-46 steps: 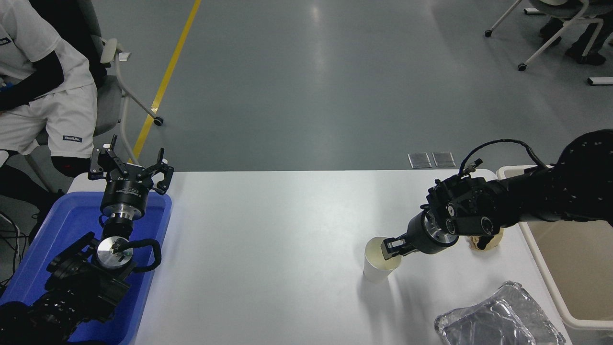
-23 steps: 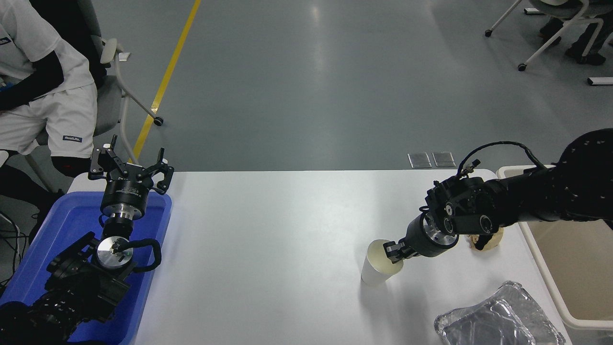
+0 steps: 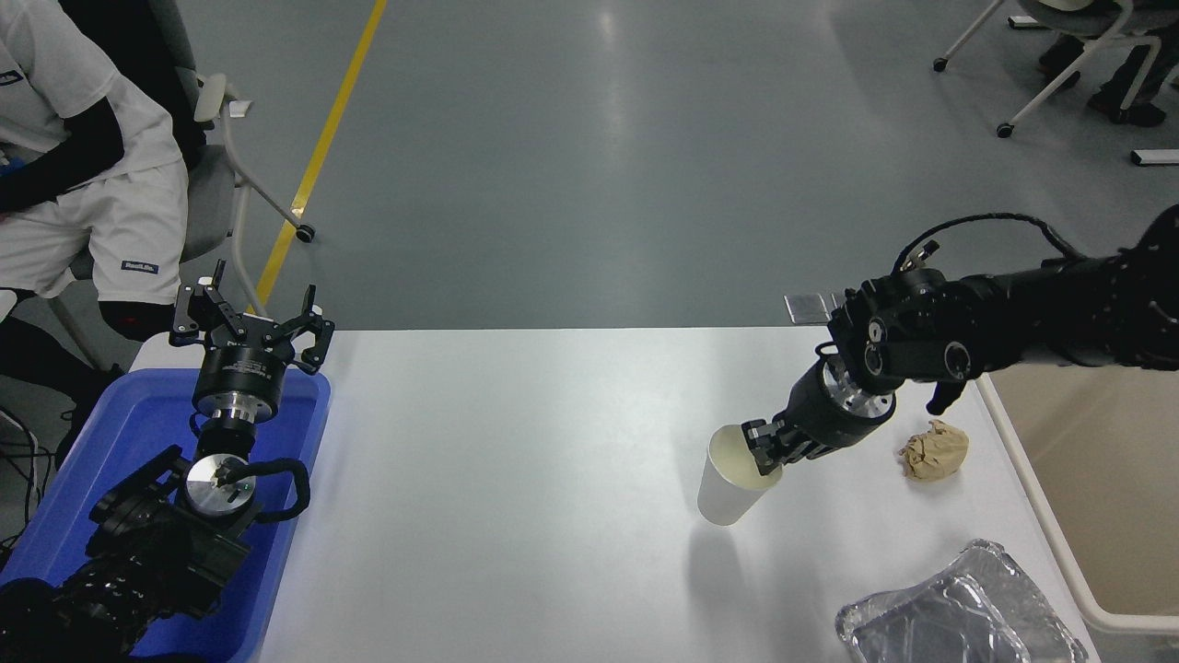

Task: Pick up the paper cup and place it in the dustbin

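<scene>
paper cup [image 3: 726, 493] white | dustbin [image 3: 1096, 460] cream-beige | tray [image 3: 55, 516] blue | foil tray [image 3: 958, 617] silver

The right gripper [image 3: 764, 451] has its jaws closed over the near rim of the paper cup [image 3: 729, 483], which tilts just above the white tabletop [image 3: 516, 479], casting a shadow below. A crumpled tan paper ball [image 3: 934, 450] lies to its right, a foil tray [image 3: 958, 612] nearer the camera, and the dustbin [image 3: 1087, 516] beside the tabletop's right edge. The left gripper [image 3: 250, 324], jaws spread, is parked over the blue tray [image 3: 101, 433].
</scene>
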You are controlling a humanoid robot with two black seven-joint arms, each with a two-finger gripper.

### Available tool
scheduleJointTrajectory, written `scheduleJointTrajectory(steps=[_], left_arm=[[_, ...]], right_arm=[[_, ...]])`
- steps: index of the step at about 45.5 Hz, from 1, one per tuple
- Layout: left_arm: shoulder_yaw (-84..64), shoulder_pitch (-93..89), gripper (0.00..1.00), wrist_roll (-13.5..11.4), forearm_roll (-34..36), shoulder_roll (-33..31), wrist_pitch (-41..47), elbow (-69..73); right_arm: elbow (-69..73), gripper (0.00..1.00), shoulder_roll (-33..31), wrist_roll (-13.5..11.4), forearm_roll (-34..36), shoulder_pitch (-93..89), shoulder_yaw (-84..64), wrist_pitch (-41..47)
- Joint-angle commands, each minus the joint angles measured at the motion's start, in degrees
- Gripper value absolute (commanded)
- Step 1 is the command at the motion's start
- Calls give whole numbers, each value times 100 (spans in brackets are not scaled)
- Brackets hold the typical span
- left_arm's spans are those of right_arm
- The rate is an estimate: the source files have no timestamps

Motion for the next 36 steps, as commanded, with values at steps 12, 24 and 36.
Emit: scheduleJointTrajectory(steps=[12, 24, 36], left_arm=[[0, 0, 99, -2, 0, -1, -1, 0], [0, 0, 99, 7, 0, -1, -1, 0], [0, 0, 99, 7, 0, -1, -1, 0]], right_arm=[[474, 0, -762, -14, 10, 1606, 51, 884], [509, 0, -885, -110, 2, 2143, 60, 884], [509, 0, -1043, -145, 2, 2354, 60, 884]])
